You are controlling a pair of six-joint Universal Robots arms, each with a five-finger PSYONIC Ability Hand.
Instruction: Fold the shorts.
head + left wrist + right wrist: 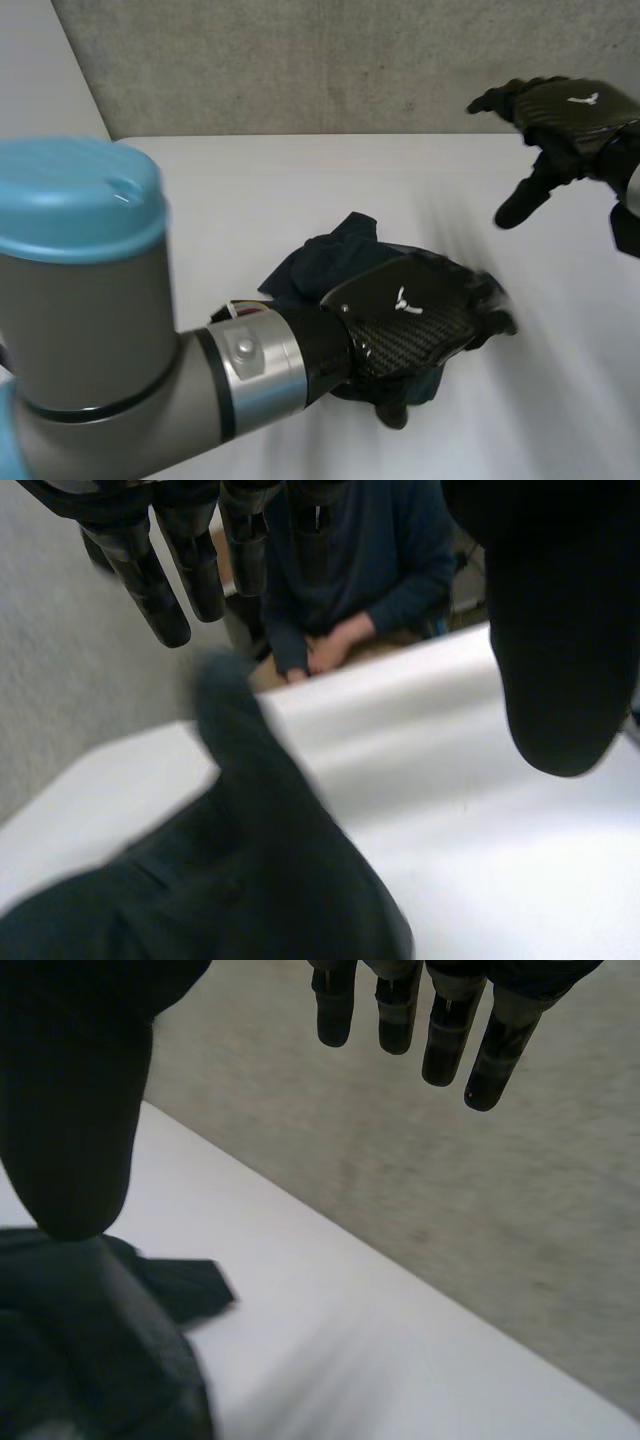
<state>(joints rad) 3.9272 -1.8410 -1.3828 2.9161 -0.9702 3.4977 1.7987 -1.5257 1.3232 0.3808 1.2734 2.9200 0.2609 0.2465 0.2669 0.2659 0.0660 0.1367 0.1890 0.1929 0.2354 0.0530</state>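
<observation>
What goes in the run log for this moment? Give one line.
shorts: bunched on table | left hand: open, over shorts | right hand: open, apart from shorts | fold: not done

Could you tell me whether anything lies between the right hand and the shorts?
Nothing visible does: only bare table separates the open right hand from the shorts. The left hand is over their near part.

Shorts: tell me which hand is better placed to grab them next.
Left. The left hand is open right over the crumpled shorts; the right hand hangs open and raised toward the far side of the table, apart from the cloth.
</observation>
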